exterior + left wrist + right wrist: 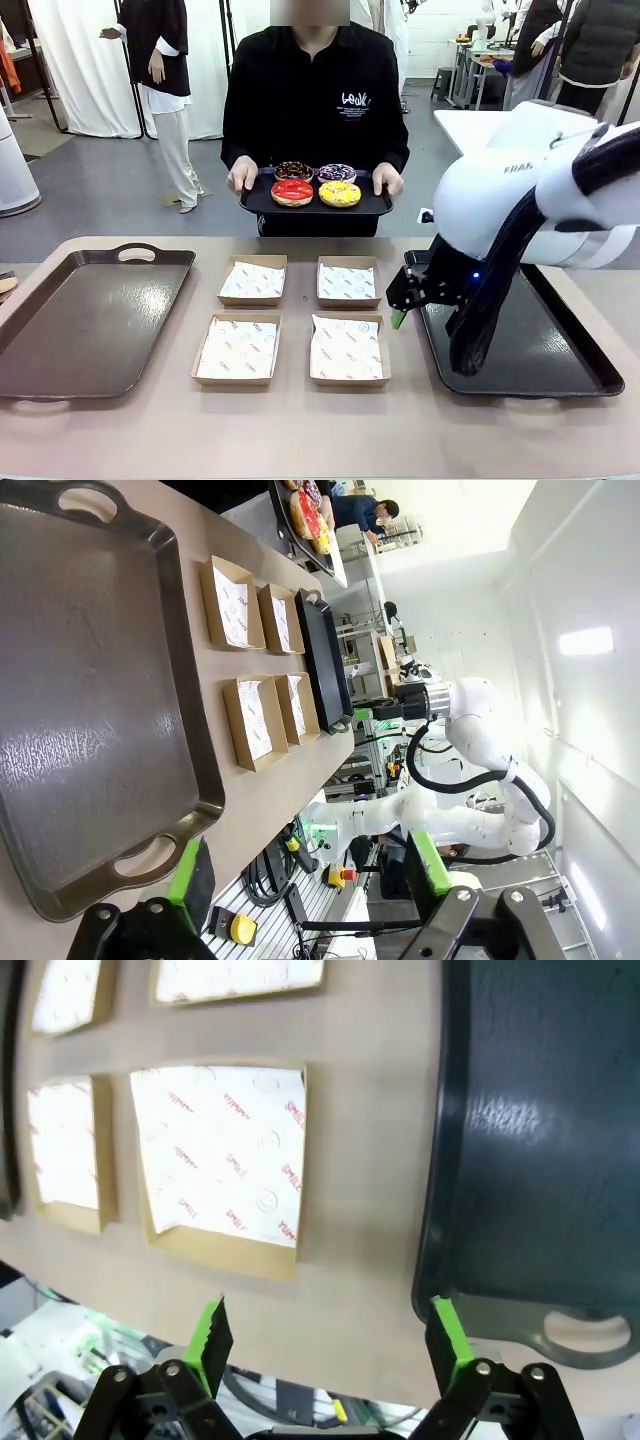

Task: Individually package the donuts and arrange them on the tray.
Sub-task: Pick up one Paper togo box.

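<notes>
Closest in, on the robot's left: left gripper [305, 865], green-padded fingers [188, 870] spread wide with nothing between them, hanging by a handle end of the brown tray [60, 730]. Brown tray lying flat on the table [300, 440], toward its left side.

On the robot's right: right gripper [328, 1325], fingers likewise wide apart and gripping nothing, poised above the strip of table between the boxes and the black tray [585, 375]. Black tray flat on the table's right side, partly hidden behind the white arm [520, 190].

Between the two trays, in the middle of the table: four shallow cardboard boxes in two rows of two, each lined with white printed paper and set apart from its neighbours. Near row: near-left box [237, 350], near-right box [348, 350]. Behind them: far-left box [253, 281], far-right box [348, 282].

At the far side: person [315, 100] in a black top, standing, a hand [242, 176] at each end of a small dark tray [262, 204] held up clear of the table. On that small dark tray, all four donuts, packed close in a square: red donut [292, 191] front left, yellow donut [340, 193] front right, chocolate donut [294, 170] behind the red, sprinkled donut [337, 172] behind the yellow.
</notes>
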Controlling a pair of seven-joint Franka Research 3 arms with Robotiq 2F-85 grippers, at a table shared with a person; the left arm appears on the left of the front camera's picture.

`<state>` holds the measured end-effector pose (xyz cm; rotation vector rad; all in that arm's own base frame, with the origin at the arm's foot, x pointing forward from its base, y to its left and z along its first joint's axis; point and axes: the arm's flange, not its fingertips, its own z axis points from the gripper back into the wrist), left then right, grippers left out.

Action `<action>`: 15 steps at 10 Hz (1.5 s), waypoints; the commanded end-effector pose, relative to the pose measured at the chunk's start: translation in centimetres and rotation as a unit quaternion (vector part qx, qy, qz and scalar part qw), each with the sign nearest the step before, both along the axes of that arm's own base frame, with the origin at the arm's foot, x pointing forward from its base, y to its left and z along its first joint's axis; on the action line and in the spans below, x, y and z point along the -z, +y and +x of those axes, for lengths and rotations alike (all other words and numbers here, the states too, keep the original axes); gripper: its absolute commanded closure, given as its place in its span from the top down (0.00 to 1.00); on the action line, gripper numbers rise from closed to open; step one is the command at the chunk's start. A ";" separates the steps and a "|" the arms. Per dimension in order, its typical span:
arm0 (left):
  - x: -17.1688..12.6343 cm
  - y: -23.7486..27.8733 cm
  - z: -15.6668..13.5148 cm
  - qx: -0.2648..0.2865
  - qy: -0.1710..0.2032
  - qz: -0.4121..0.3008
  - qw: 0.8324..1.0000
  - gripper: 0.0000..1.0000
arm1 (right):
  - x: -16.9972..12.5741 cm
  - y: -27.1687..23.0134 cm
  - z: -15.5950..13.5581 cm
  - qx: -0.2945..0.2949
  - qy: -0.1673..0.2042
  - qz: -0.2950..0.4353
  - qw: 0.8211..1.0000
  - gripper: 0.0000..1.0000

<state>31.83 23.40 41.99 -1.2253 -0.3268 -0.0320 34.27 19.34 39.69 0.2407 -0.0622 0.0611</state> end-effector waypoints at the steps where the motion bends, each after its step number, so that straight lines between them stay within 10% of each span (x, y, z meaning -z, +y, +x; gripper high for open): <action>1: -0.1 0.1 -0.1 -0.003 -0.005 -0.005 1.000 1.00 | 1.1 -0.5 -0.7 0.006 0.001 0.007 1.000 1.00; 15: -0.1 0.1 -0.1 -0.003 -0.005 -0.005 1.000 1.00 | 1.3 4.4 1.0 0.027 0.030 -0.065 0.997 1.00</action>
